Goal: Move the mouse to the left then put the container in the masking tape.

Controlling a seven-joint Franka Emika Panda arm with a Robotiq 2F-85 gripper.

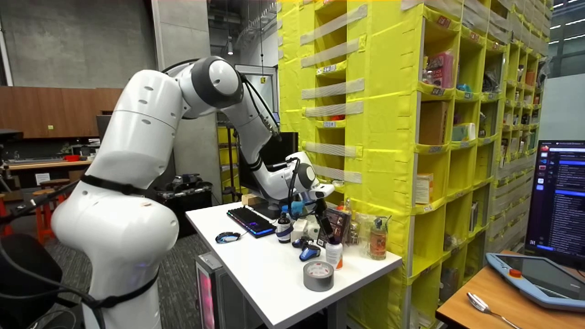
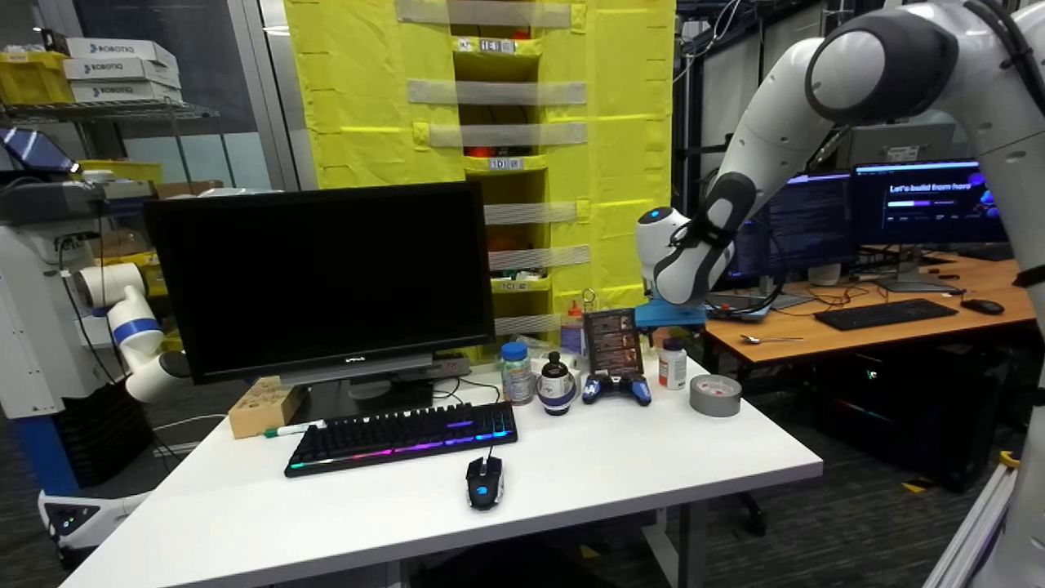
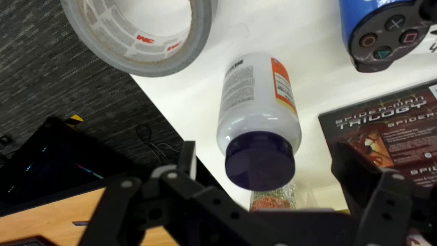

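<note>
The container (image 3: 256, 99), a white bottle with an orange label and dark purple cap, stands upright on the white table. My gripper (image 3: 268, 162) is open around its cap, with a gap on either side and neither finger touching. In an exterior view the gripper (image 1: 330, 236) points down at the container (image 1: 334, 257) from above. Beside the container lies the masking tape (image 3: 160, 66), a flat grey ring with bare table inside; it also shows in an exterior view as the roll (image 2: 715, 403). The black mouse (image 2: 485, 483) rests near the table's front edge, before the keyboard.
Close to the container are a blue game controller (image 2: 616, 389), an upright Spider-Man case (image 3: 385, 136) and an amber bottle (image 1: 378, 243). A dark bottle (image 2: 557, 390), a blue-capped jar (image 2: 516, 380), the keyboard (image 2: 400, 434) and a monitor (image 2: 326, 278) stand farther along. The table edge (image 3: 164, 112) runs near the tape.
</note>
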